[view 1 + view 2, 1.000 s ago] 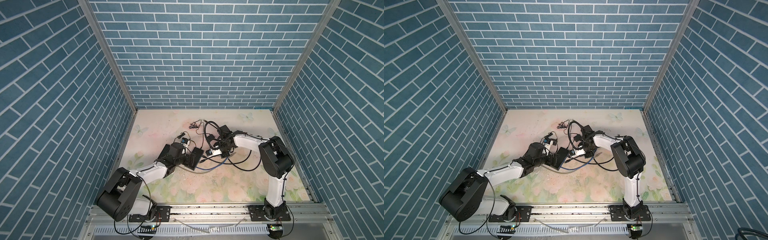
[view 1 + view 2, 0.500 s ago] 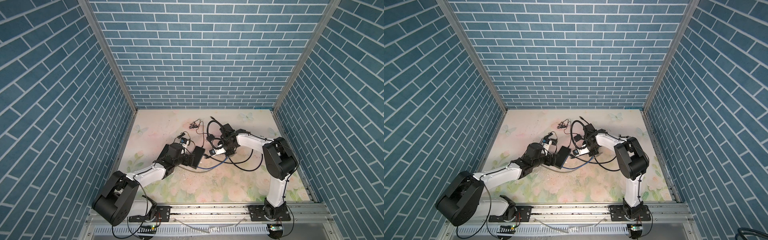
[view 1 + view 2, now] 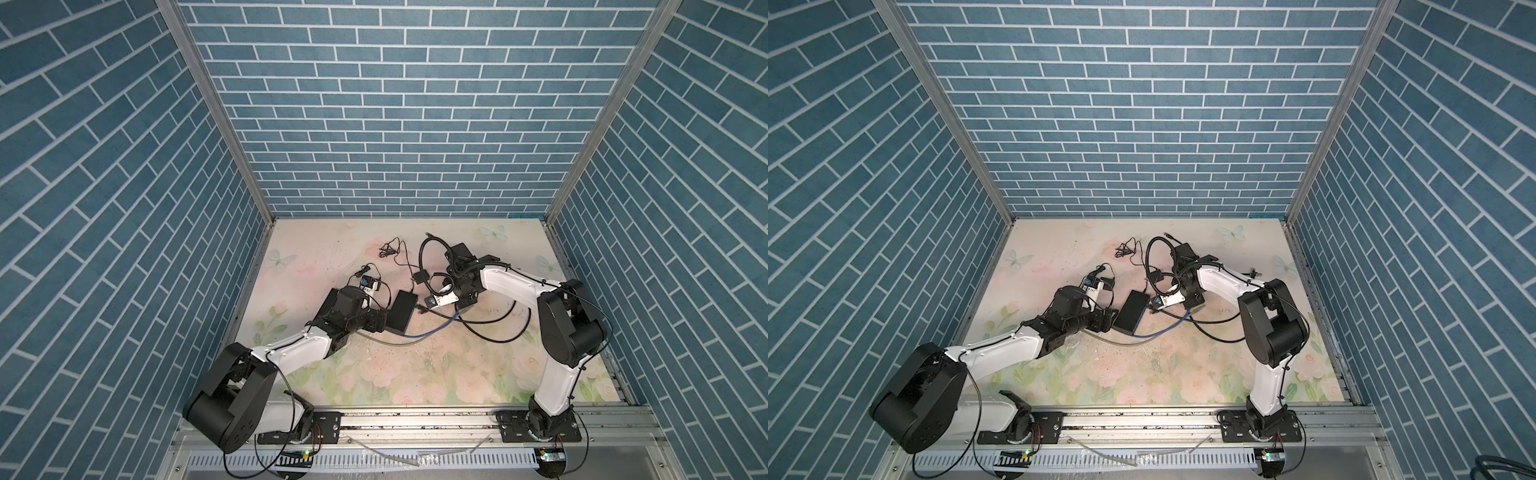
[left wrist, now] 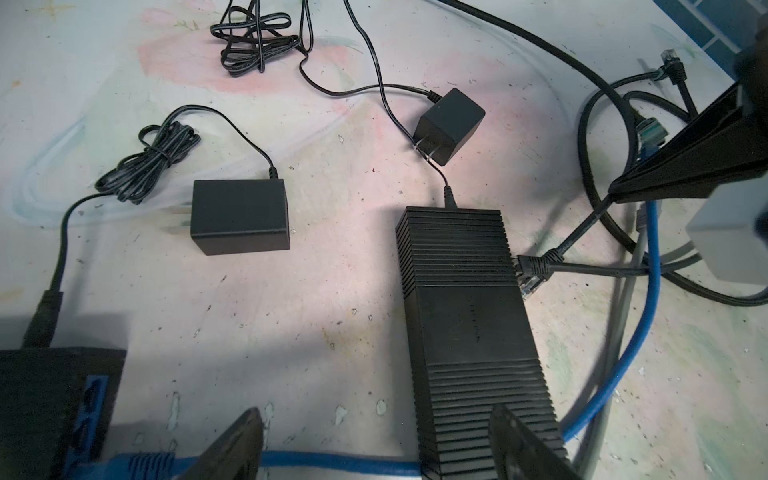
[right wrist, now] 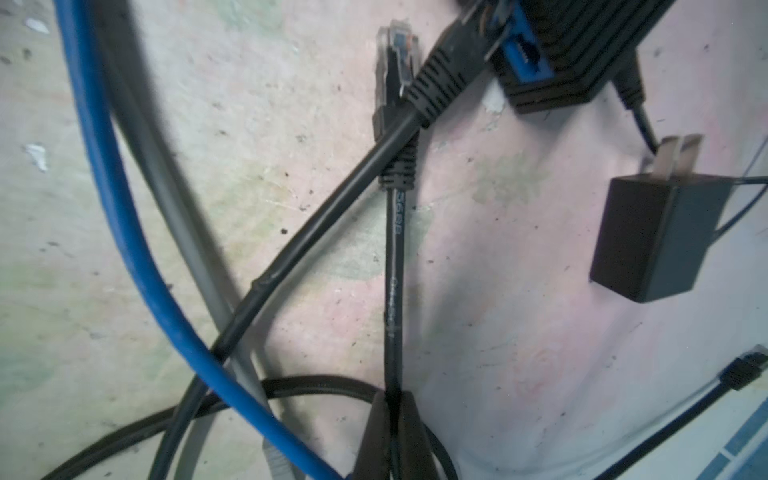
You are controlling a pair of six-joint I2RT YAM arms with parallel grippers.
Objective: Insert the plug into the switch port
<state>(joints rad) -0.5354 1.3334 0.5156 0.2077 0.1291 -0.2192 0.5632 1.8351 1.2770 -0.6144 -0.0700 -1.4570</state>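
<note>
Right arm [image 3: 511, 286] low, jaws on cable [image 5: 394, 291]

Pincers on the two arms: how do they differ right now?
The left pincer stands wide open; the right pincer is shut. The left pincer grips nothing, with one finger over the end of the black switch, while the right pincer pinches a thin black cable behind its plug. Both have dark tapered fingers and sit low over the table.

Switch [image 5: 582, 50], seemingly half off-frame
</note>
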